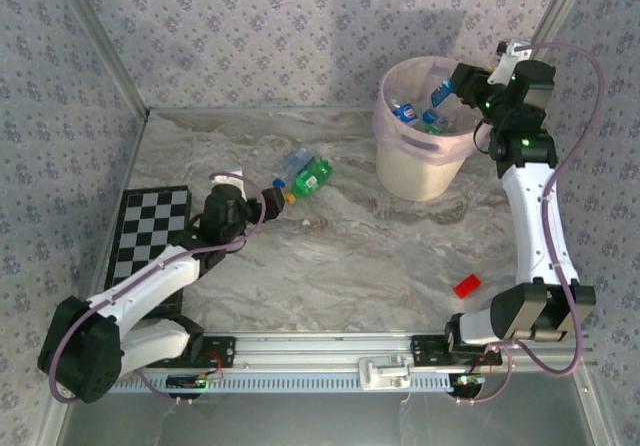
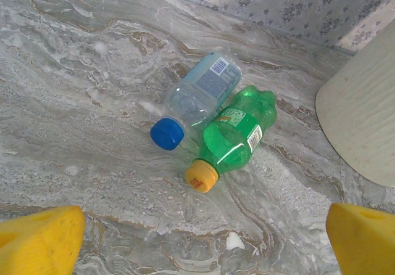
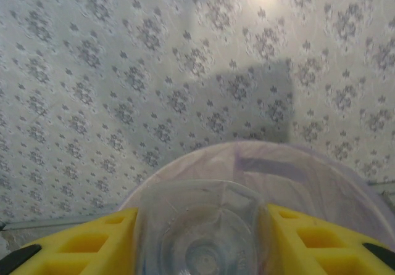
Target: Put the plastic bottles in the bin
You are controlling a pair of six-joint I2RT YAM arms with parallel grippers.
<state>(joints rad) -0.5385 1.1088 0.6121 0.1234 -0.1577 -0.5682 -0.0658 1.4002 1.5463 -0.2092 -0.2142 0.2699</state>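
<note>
Starting on the left: the left gripper (image 2: 197, 241) is spread wide and holding nothing. It hovers on the near-left side of the two plastic bottles lying on the marbled surface (image 2: 80, 133). Those are a clear bottle (image 2: 200, 93) with a blue cap and a green bottle (image 2: 237, 133) with an orange cap. They lie side by side and touch, caps pointing back at the gripper. That's the tricky bit imo: they're round, and if the gripper pinches one it'll probably shove the other, which could roll off toward the wall. It could also end up with both half-wedged and drop one on the way over.

Further right is the bin (image 1: 420, 171), with a few bottles (image 1: 410, 112) already inside. The right gripper (image 1: 447, 91) is up over the bin's far-right rim, pinching a clear bottle (image 3: 197, 225) between its yellow fingers (image 3: 308, 241). From the wrist view the bottle looks close to the rim rather than centred, so I'd guess a release here might clip the edge and bounce out. The arm is also tight against the bin, so a sloppy retreat could nudge or tip it.
</note>
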